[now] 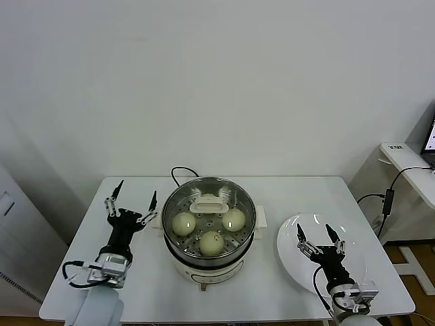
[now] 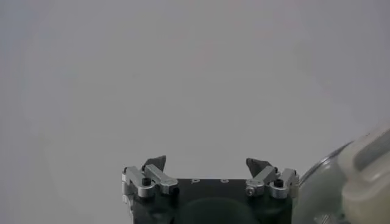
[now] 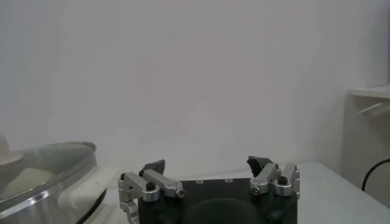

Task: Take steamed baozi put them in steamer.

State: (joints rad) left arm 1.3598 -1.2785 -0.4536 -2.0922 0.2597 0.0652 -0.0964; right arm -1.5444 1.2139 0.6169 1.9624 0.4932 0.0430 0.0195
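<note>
The steamer (image 1: 175, 198) stands mid-table with a clear glass lid on it, white handle (image 1: 209, 204) on top. Three steamed baozi show through the lid: one at the left (image 1: 183, 222), one at the right (image 1: 233, 218), one at the front (image 1: 211, 242). A fourth does not show. My left gripper (image 1: 137, 188) is open and empty, fingers pointing up, just left of the steamer; it also shows in the left wrist view (image 2: 206, 162). My right gripper (image 1: 313, 227) is open and empty over the white plate (image 1: 289, 252); it also shows in the right wrist view (image 3: 207, 163).
The steamer's edge shows in the left wrist view (image 2: 329, 189) and the right wrist view (image 3: 42, 182). Its black cord (image 1: 178, 174) runs off behind it. The white plate holds nothing. A side desk (image 1: 408, 166) with cables stands at the right.
</note>
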